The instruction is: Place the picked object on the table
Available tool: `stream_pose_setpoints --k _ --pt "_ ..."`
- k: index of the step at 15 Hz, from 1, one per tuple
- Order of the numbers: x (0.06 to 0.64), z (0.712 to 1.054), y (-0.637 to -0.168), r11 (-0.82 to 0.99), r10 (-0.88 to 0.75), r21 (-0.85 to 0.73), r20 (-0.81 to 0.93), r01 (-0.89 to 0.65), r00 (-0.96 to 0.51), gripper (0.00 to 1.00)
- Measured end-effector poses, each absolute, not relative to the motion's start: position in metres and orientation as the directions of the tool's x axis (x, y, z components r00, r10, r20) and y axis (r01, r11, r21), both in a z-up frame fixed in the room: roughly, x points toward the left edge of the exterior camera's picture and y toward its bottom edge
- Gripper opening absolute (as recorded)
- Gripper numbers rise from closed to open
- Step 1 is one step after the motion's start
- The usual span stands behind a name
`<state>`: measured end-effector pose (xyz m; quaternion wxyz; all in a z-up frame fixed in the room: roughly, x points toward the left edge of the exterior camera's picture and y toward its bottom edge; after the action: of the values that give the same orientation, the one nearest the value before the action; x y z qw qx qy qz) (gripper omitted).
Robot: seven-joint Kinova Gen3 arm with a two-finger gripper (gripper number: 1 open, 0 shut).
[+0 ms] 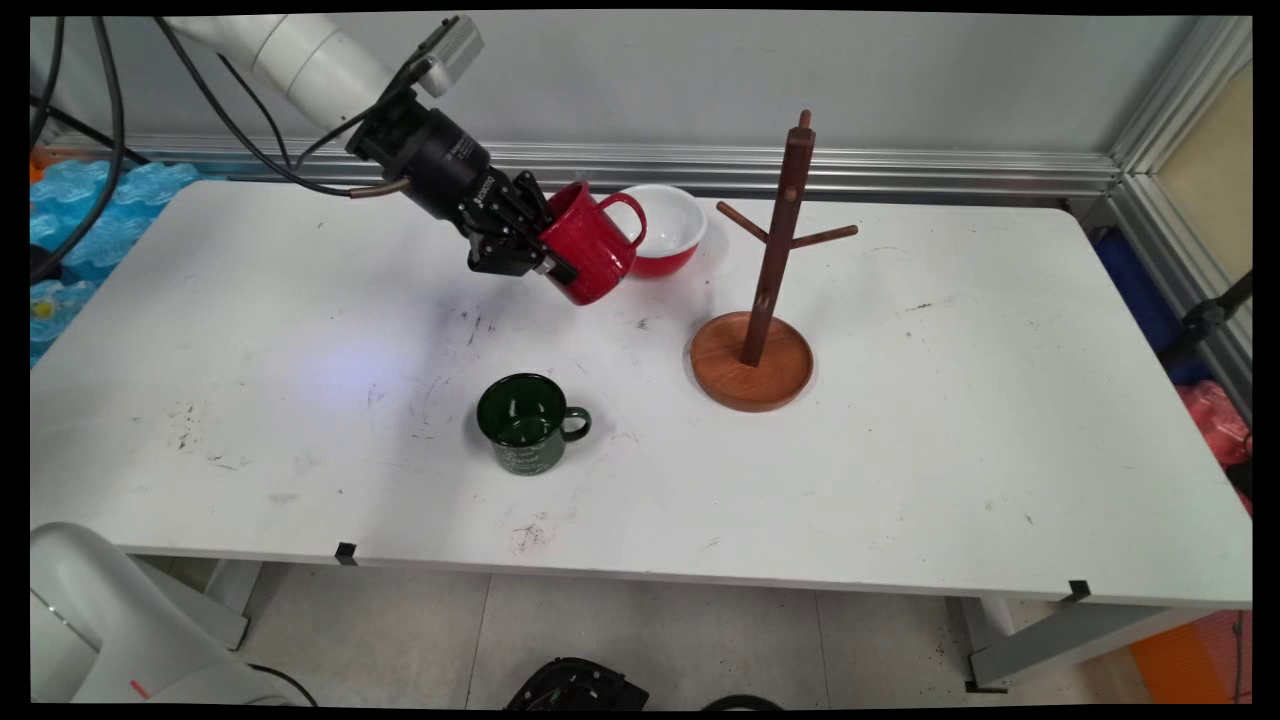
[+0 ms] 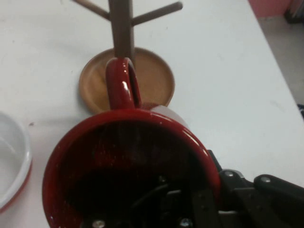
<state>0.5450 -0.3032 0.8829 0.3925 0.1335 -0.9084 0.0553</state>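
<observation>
Main view: black two-finger pincer (image 1: 545, 262) grasps glossy red enamel mug (image 1: 590, 250) by its wall, tilted, lifted off white table (image 1: 1000, 420), before red bowl with white inside (image 1: 668, 232); dark green enamel mug (image 1: 527, 423) nearer; wooden mug tree (image 1: 765, 290) right | Hand view: red mug (image 2: 128, 171) mouth faces camera, handle towards tree (image 2: 124, 52); one finger inside.

You're looking straight into a red mug (image 2: 128, 166) that fills the lower frame, one gripper (image 2: 190, 209) finger inside its mouth, one outside the rim, clamped on the wall. Mug handle (image 2: 121, 83) points at the wooden mug tree (image 2: 126, 71) beyond. White-lined red bowl (image 2: 12, 161) at left edge, on the white table (image 2: 228, 85).
</observation>
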Motion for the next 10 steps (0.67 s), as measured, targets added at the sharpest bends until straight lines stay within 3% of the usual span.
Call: stream_pose_setpoints --k 10 --pt "0.56 0.876 -0.305 0.96 -0.171 -0.05 0.673 -0.275 -0.72 0.0"
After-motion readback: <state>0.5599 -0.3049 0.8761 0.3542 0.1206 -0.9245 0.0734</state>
